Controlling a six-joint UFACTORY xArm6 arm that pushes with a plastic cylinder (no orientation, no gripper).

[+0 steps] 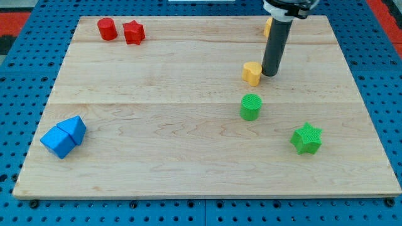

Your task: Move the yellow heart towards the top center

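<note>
The yellow heart (252, 73) lies on the wooden board (188, 138), right of centre in the upper half. My tip (270, 74) stands right next to the heart, at its right side, touching or nearly touching it. The dark rod rises from there to the view's top. A second yellow block (268, 26) sits at the top edge, mostly hidden behind the rod; its shape cannot be made out.
A red cylinder (107, 29) and a red star (133, 32) sit at the top left. A green cylinder (250, 107) lies just below the heart, a green star (306, 138) at lower right. Two blue blocks (63, 136) touch at the left edge.
</note>
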